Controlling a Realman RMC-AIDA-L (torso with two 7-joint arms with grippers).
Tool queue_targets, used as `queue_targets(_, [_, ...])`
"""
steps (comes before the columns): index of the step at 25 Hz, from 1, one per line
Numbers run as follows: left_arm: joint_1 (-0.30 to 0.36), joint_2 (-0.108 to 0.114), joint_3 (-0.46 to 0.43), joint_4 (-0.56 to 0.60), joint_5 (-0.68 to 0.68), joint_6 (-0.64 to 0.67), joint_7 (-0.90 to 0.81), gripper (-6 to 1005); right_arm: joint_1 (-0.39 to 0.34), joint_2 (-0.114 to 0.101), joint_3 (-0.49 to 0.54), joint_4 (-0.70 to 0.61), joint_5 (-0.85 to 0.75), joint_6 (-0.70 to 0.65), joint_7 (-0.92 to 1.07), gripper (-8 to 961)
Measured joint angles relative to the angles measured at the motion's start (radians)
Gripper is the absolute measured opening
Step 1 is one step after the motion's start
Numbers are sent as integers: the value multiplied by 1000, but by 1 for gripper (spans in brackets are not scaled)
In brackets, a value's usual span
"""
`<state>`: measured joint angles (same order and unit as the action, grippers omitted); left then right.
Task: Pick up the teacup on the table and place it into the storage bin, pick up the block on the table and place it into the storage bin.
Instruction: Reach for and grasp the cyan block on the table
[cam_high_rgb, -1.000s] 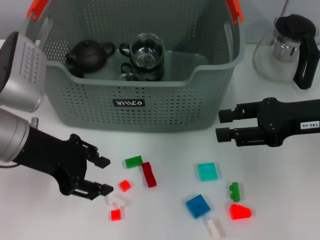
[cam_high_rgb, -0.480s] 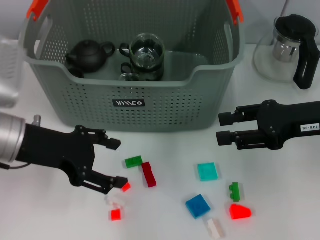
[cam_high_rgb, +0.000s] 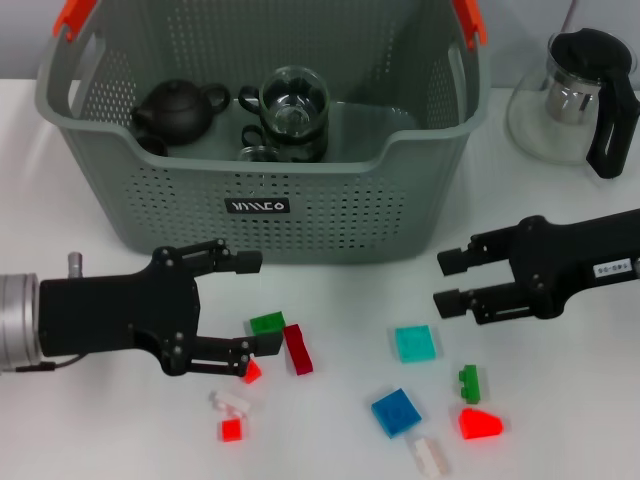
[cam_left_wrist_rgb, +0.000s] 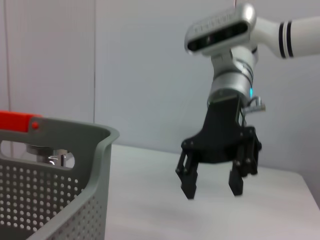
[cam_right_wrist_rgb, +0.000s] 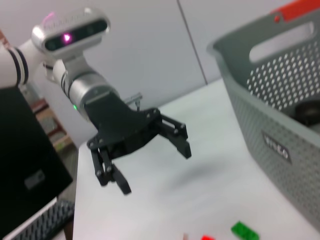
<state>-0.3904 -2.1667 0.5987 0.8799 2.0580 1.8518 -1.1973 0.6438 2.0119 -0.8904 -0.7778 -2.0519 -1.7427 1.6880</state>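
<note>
The grey-green storage bin (cam_high_rgb: 330, 215) stands at the back with orange handle pieces. Inside it are a glass teacup (cam_high_rgb: 293, 100) and a black teapot (cam_high_rgb: 178, 108). Several small blocks lie on the white table in front. My left gripper (cam_high_rgb: 258, 304) is open and well above the table, with the green block (cam_high_rgb: 267, 323) just inside its nearer finger. A dark red block (cam_high_rgb: 297, 348) lies beside the green one and a small red block (cam_high_rgb: 251, 372) sits under the finger. My right gripper (cam_high_rgb: 447, 282) hangs open at the right, empty. The right wrist view shows the left gripper (cam_right_wrist_rgb: 155, 170) open.
More blocks lie toward the front: cyan (cam_high_rgb: 415, 343), blue (cam_high_rgb: 396, 412), small green (cam_high_rgb: 468, 381), a red wedge (cam_high_rgb: 480, 424) and white pieces (cam_high_rgb: 231, 401). A glass pitcher with a black handle (cam_high_rgb: 575, 95) stands at the back right. The left wrist view shows the bin corner (cam_left_wrist_rgb: 75, 170).
My left arm has swung in and its open gripper has moved right, from beside the small red block towards the green block. The right gripper has barely shifted.
</note>
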Motion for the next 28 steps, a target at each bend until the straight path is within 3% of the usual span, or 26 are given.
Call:
queue_targets(12, [4,1,-15,-100,6,-27,12,905,115,12,-69,-114,-224,2,82,639])
queue_targets(14, [4,2,-19,-116,7,-34,19,905,144,19,-89,-116,-270,12,97,639])
queue_targets(22, [6,2,-22,-131,2,-43,20,904,254,81,-185,-118,-440,76,157,639])
queue_targets(28, [7,3,-44,-132,1,-43,21,905,272,88,-335,-118,-448,151,223,638])
